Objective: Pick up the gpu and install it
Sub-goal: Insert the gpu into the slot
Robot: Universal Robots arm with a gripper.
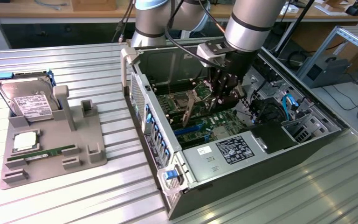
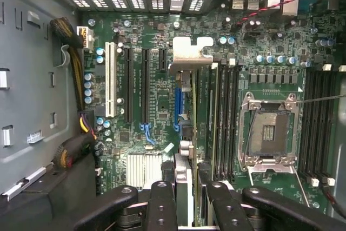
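gpu: held edge-on in the end effector, inside the open PC case, above the motherboard's expansion slots; exterior view shows it as a thin tilted card under the fingers
bracket: silvery metal strip at the card's far end, pointing toward the vented rear wall of the case
seating: not in a slot yet by my read; card hangs over the blue slot, alignment hard to confirm
end effector: closed partway, fingers clamped on the top edge of the gpu
handling: judged light and stiff, but fragile; bare PCB, so grip on the board edges, off components and the gold contacts; thin edge could slip or twist under side load
nearby on board: empty CPU socket, memory slots beside it
labels: white sticker and dark label on the power supply, text unreadable
tabletop: gray fixture holds a hard drive with white label, unreadable, and a green memory stick
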